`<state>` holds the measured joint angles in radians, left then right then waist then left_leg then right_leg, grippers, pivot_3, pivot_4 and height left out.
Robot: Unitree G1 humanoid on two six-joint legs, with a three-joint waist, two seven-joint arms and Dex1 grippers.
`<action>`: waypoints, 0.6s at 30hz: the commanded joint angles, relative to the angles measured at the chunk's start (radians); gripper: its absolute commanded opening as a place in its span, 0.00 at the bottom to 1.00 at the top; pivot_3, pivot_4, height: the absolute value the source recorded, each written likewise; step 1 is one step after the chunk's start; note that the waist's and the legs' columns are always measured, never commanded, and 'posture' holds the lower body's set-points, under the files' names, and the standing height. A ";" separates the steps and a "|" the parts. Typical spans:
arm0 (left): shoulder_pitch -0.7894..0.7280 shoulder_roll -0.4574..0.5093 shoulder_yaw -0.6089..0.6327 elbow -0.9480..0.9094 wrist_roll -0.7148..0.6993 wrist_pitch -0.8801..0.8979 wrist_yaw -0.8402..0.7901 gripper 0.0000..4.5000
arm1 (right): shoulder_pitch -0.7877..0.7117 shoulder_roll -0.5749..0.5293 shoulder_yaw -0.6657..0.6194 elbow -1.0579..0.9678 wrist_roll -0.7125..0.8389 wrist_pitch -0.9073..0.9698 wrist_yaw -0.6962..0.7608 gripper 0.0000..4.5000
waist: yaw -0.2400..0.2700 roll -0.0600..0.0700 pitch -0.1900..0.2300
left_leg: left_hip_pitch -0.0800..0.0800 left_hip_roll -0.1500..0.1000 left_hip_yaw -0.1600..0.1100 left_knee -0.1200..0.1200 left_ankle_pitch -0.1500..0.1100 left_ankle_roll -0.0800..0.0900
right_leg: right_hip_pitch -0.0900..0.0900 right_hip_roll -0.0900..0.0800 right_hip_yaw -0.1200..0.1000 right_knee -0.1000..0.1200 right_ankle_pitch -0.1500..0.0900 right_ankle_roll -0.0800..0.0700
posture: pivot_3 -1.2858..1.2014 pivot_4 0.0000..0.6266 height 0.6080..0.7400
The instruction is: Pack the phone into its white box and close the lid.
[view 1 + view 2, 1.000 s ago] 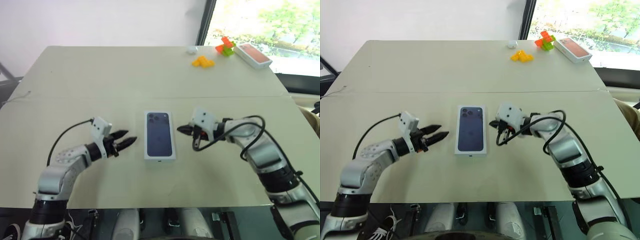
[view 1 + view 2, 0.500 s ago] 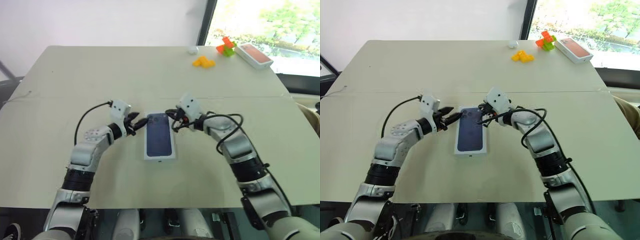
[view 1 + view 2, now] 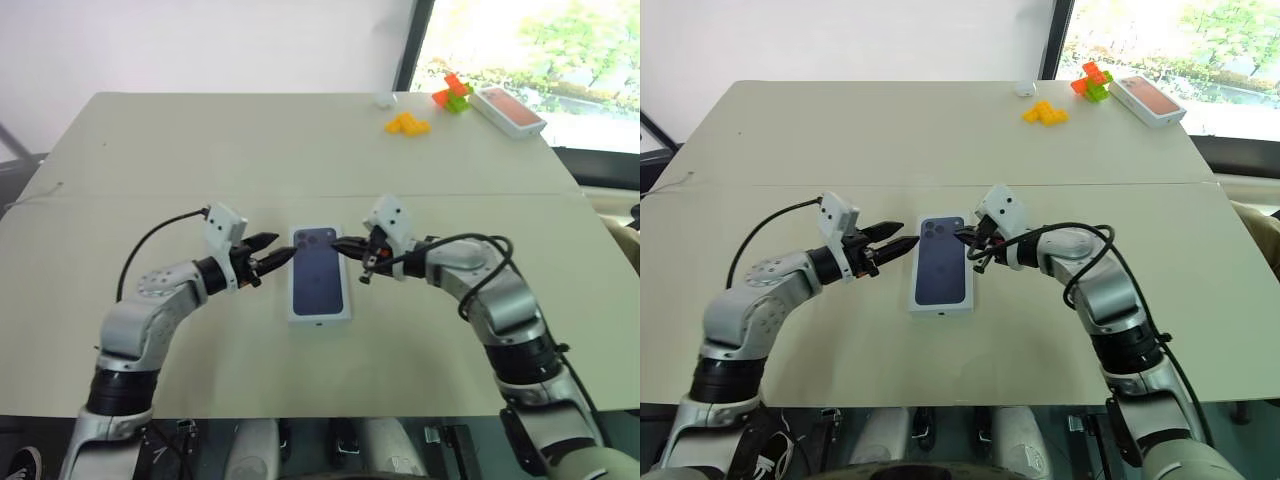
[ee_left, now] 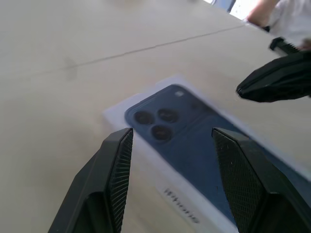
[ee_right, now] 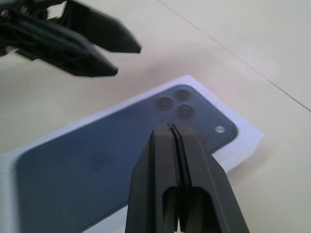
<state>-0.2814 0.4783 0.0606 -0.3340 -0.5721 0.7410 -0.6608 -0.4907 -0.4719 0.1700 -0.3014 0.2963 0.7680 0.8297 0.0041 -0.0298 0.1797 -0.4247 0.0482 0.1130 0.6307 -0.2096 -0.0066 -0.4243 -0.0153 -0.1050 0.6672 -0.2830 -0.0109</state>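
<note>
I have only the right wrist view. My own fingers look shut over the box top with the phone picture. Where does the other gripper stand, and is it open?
Observer: The left gripper is at the left side of the lid, near its far end, jaws open and holding nothing.
Operator: Is something printed on the side of the lid?
Observer: Yes, the left wrist view shows dark lettering on the white side wall that faces that gripper.
Operator: Is anything else on the table?
Observer: At the far right corner lie a red-topped box and yellow blocks.
</note>
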 commanded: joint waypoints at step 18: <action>-0.043 -0.066 -0.050 0.200 0.168 -0.176 0.103 0.60 | -0.074 0.065 0.012 0.204 -0.083 -0.139 -0.167 0.01 | 0.008 -0.001 -0.001 | -0.001 0.000 -0.001 0.002 0.000 0.000 | 0.000 0.001 0.000 -0.001 0.000 0.001 | 0.52 0.24 0.98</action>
<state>-0.3145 0.4190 -0.0121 -0.1622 -0.4342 0.6015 -0.5845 -0.5584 -0.4210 0.2018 -0.1247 0.2289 0.6590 0.6946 0.0120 -0.0305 0.1791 -0.4260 0.0479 0.1127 0.6321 -0.2097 -0.0063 -0.4245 -0.0143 -0.1050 0.6664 -0.2832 -0.0102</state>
